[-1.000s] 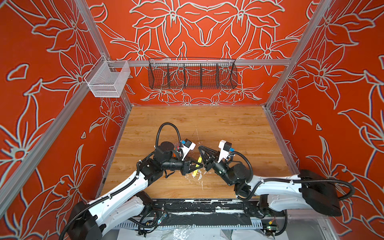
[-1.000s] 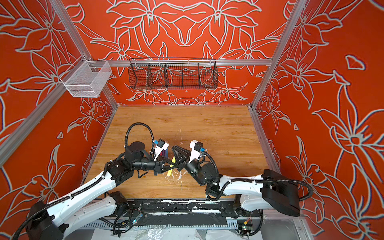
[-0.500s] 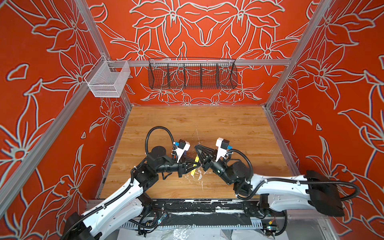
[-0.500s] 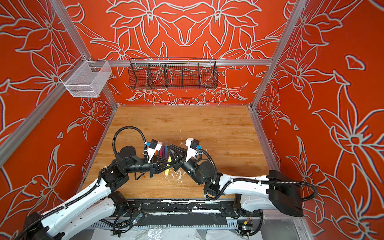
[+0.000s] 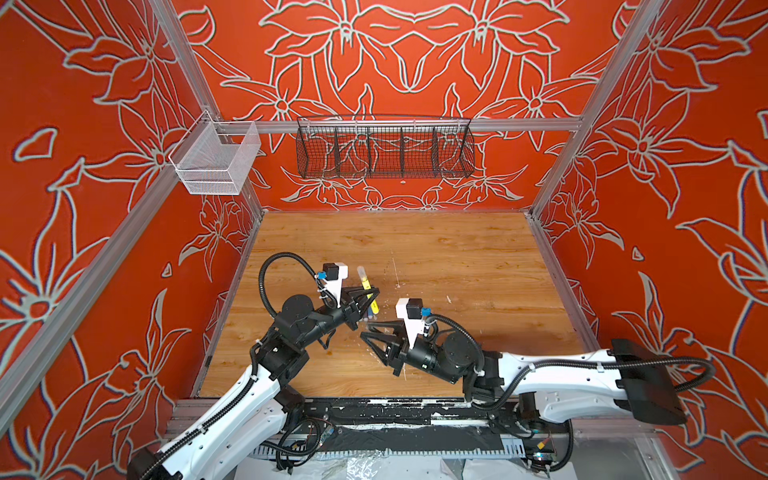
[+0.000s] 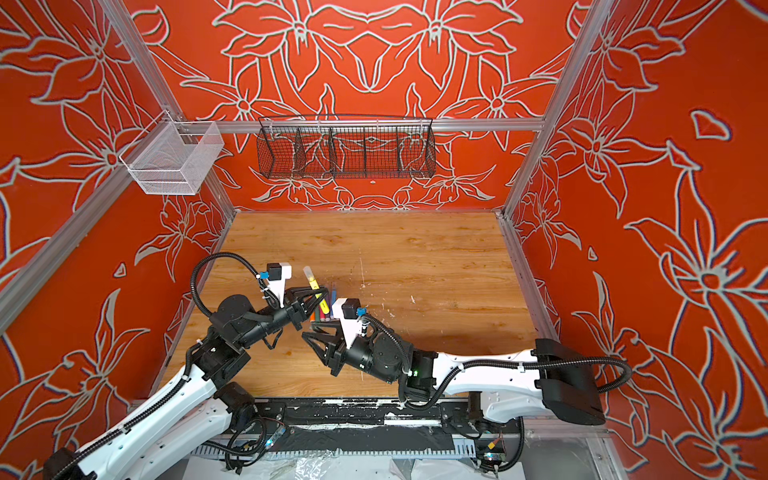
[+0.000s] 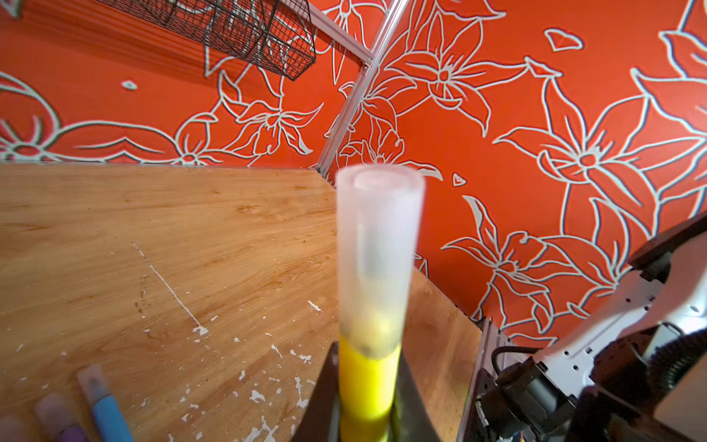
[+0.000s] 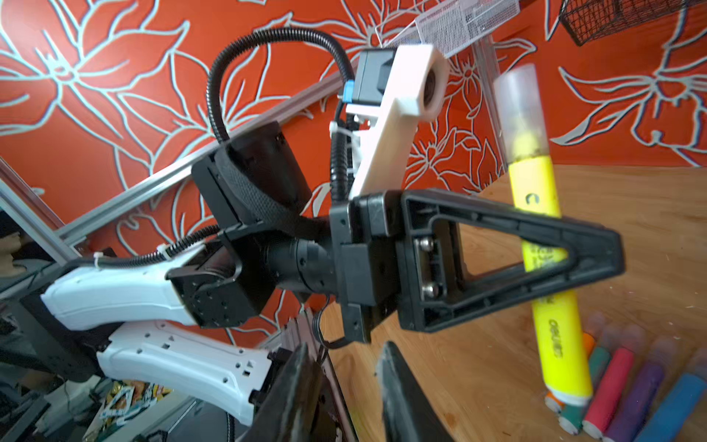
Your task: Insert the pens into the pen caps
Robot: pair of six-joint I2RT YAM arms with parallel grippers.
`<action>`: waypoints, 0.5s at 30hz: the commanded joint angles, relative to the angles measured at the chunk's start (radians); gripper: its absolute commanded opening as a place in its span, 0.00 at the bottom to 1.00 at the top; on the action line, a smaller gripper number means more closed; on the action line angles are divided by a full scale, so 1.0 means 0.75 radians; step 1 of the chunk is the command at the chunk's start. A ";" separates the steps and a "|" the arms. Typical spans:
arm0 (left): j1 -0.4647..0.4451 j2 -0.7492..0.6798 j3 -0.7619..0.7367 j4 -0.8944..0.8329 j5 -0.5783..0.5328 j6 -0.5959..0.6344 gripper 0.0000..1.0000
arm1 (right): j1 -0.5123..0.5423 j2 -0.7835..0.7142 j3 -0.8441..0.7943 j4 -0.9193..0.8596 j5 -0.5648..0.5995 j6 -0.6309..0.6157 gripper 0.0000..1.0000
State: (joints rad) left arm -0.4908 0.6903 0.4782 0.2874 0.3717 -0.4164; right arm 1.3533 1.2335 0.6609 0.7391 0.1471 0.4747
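The yellow pen (image 8: 533, 199), with a clear cap (image 8: 522, 107) fitted over its tip, is being held above the table (image 5: 457, 257). It is leaning somewhat from upright, cap end uppermost. It is being clamped at about mid-barrel by the left gripper (image 5: 371, 294), whose jaws are being pressed narrowly against the barrel, clear of the cap. Whether the cap is fully seated cannot be told, though a dark smudge is being shown at its mouth in the left wrist view. The pen is being judged light, stiff and smooth-walled, and so liable to slip or pivot in a two-point grip. The middle of the barrel is being recommended as the place of hold, with the thin cap left free, since it is being judged easy to pull off or crack. The right gripper (image 5: 362, 329) is being shown near the pen but apart from it, jaws partly spread, with nothing between them. Beneath and just beside the held pen, five other pens (image 8: 612, 382) (orange, green, pink-red, purple and blue) are being shown lying side by side on the table, each apparently capped already. Of the containers, a white mesh basket (image 5: 216, 166) is being carried on the left wall rail, and a black wire basket (image 5: 384, 149), divided into compartments, on the back wall. Nothing is being seen in either.
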 commanded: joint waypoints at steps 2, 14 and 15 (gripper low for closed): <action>0.000 0.010 -0.010 0.090 -0.035 -0.006 0.00 | -0.007 -0.098 0.040 -0.132 -0.005 -0.053 0.43; -0.360 0.029 -0.005 -0.020 -0.184 0.305 0.00 | -0.106 -0.225 0.274 -0.742 0.272 -0.059 0.47; -0.373 0.041 -0.007 -0.020 -0.201 0.309 0.00 | -0.108 -0.226 0.278 -0.744 0.269 -0.066 0.48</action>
State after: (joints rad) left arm -0.7429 0.7090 0.4744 0.2779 0.2905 -0.2604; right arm 1.2778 1.0580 0.8532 0.2947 0.3183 0.4408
